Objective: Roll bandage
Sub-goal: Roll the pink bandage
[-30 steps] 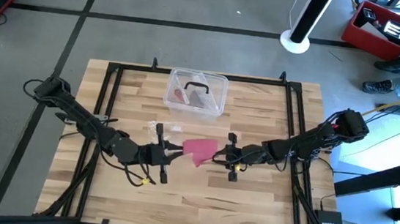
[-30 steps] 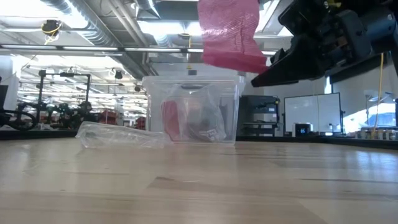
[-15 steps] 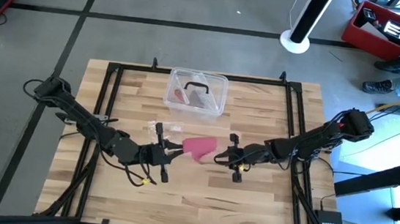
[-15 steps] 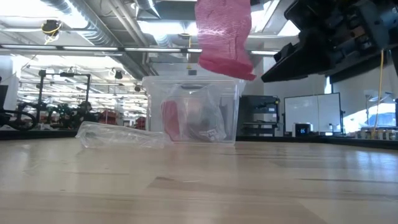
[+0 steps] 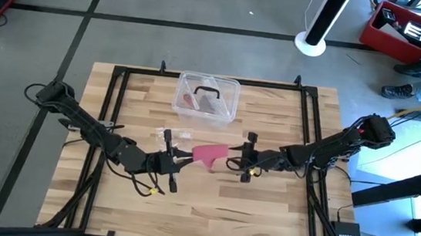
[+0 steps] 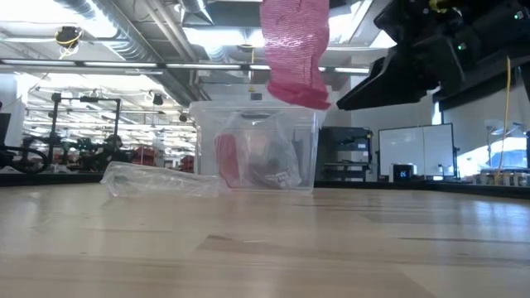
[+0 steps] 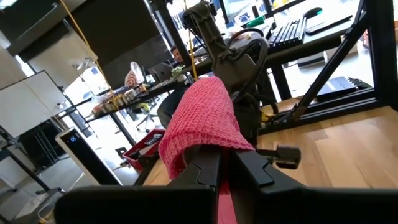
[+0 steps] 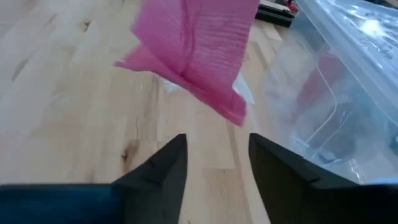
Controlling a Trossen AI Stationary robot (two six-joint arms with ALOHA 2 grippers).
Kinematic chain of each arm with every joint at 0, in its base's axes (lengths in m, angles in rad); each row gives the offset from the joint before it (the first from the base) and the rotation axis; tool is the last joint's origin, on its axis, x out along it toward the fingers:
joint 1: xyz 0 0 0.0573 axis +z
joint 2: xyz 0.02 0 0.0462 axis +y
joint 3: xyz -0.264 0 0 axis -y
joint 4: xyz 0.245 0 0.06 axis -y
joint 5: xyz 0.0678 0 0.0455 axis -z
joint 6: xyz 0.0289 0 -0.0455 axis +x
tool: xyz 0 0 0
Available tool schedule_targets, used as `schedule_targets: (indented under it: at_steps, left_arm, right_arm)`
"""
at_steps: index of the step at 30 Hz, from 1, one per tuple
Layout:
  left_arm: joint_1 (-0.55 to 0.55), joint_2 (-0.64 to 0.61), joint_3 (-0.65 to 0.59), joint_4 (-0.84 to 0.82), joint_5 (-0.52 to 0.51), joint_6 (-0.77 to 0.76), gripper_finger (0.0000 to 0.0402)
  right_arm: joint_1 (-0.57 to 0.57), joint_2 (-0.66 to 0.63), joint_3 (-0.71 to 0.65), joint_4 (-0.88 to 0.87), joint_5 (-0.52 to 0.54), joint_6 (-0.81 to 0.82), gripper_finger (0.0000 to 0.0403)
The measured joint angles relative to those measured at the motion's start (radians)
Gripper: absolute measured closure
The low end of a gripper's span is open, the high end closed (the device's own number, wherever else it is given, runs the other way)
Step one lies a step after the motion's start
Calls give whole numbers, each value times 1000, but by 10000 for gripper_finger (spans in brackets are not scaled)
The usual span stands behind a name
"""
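The pink bandage [image 5: 208, 153] hangs in the air over the table's middle, with my left gripper [image 5: 188, 155] shut on it from the table's left. In the low view the bandage [image 6: 294, 45] drops from the picture's top, and its lower end [image 6: 305, 95] is well clear of the table. My right gripper [image 5: 231, 164] stands just right of it and slants down. Its fingers [image 8: 161, 168] are open with nothing between them, and the bandage [image 8: 193, 50] hangs beyond their tips without touching them. My left gripper pinches a bunched part of the bandage [image 7: 214, 146] between its two fingers. The fingers lie level and come from the table's left. The cloth bulges over the fingertips and hangs slack below them, lifted clear of the table. One layer or several, I cannot tell.
A clear plastic box [image 5: 206, 98] with things inside stands behind the bandage toward the far edge. A crumpled clear wrapper [image 5: 167, 136] lies on the table left of the box, behind my left gripper. A black frame [image 5: 109, 124] runs along the table's sides.
My right gripper has turned at the wrist and tipped up a little. The bandage's hanging end, which reached toward my right gripper's fingertip, has drawn back toward the left gripper and now hangs narrower and straighter.
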Motion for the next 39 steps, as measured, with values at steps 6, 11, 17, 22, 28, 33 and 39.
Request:
schedule_targets:
  at_steps: [6, 11, 17, 22, 28, 33, 39]
  left_arm:
    - [0, 0, 0, 0, 0, -16, 394]
    - [7, 0, 0, 0, 0, -27, 394]
    - [12, 0, 0, -17, 0, -11, 394]
    - [28, 0, 0, -20, 0, -25, 394]
    - [32, 0, 0, -11, 0, 17, 394]
    - [33, 0, 0, 15, 0, 17, 394]
    - [32, 0, 0, 15, 0, 2, 394]
  right_arm:
    - [2, 0, 0, 1, -27, -27, 229]
    - [1, 1, 0, 29, -27, -98, 263]
    - [1, 2, 0, 30, -44, -55, 315]
    - [1, 2, 0, 49, -53, -81, 360]
    - [1, 27, 0, 41, -53, -100, 398]
    - [1, 70, 0, 43, -58, -76, 399]
    - [2, 109, 0, 5, -133, 16, 399]
